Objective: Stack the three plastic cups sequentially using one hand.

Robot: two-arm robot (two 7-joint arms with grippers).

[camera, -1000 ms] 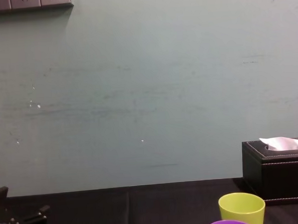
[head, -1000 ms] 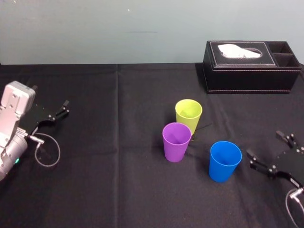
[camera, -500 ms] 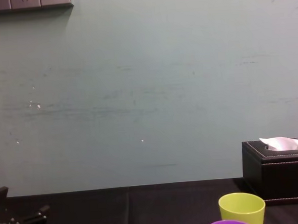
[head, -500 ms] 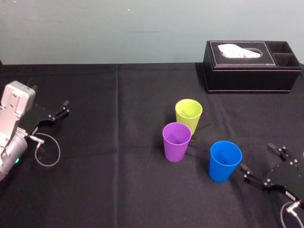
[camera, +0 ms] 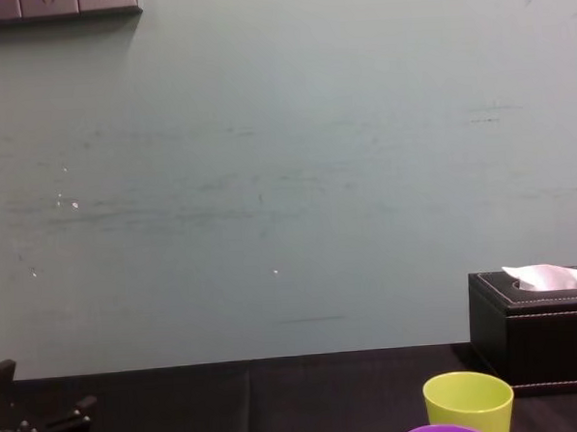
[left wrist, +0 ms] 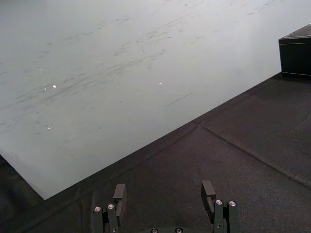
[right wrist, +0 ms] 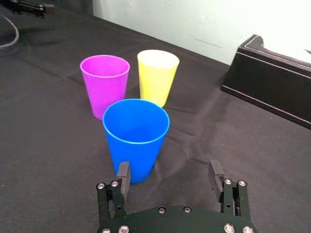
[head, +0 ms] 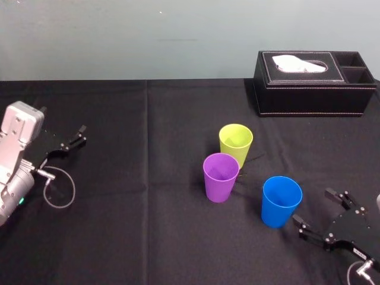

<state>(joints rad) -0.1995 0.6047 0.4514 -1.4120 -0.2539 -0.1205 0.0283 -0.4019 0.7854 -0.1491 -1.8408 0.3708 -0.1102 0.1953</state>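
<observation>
Currently my right gripper (head: pixel 313 206), jaws spread and empty, sits just beside the upright tapered blue plastic cup (head: pixel 281 200), which stands near the purple plastic cup (head: pixel 221 177) and the yellow-green plastic cup (head: pixel 236 142). Step in hand, as I judge it: approach for the first grasp. Next, advance until the blue cup's wall lies between the jaws, then close gently. My left gripper (head: pixel 72 140), likewise spread, is parked far left.

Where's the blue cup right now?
Head view: the blue cup stands upright right of the purple cup, nearest the robot, just left of the open right gripper.

Black right tool (right wrist: pixel 169 170), silver screws (right wrist: pixel 101 186), grey left casing (head: pixel 22 124)
</observation>
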